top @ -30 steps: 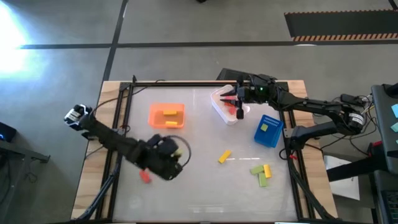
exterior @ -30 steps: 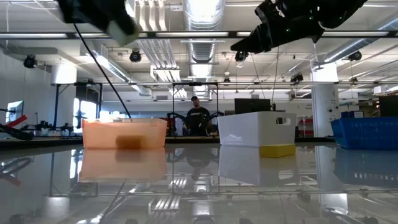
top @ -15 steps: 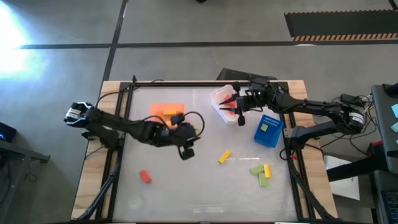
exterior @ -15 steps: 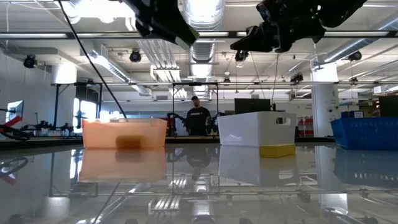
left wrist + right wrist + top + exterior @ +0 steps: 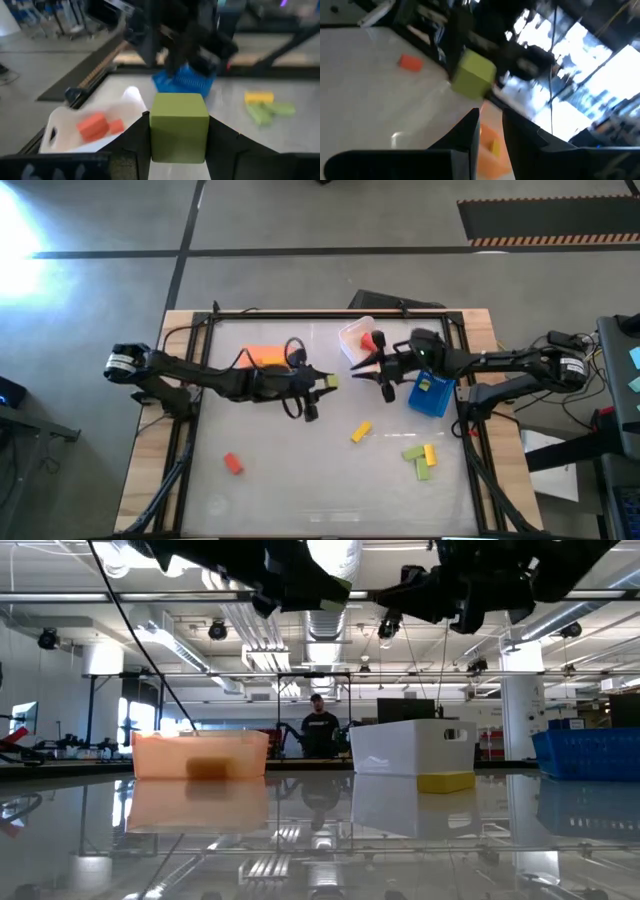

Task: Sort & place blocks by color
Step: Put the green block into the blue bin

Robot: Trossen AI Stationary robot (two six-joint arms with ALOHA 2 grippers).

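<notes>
Carrying a green block [image 5: 179, 127] clamped in left gripper [image 5: 318, 387]; next needs its bin, probably blue [image 5: 432, 392].

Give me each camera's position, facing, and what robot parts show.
High: overhead, straight down on the table; both arms, left gripper shut on a green block, right gripper beside the white bin.
Low: table height, facing the room; both arms overhead.
Left wrist: over its fingers, facing the white bin and blue bin.
Right wrist: over its empty fingers, facing the left arm.
Shared: both wrist views show the green block.
</notes>
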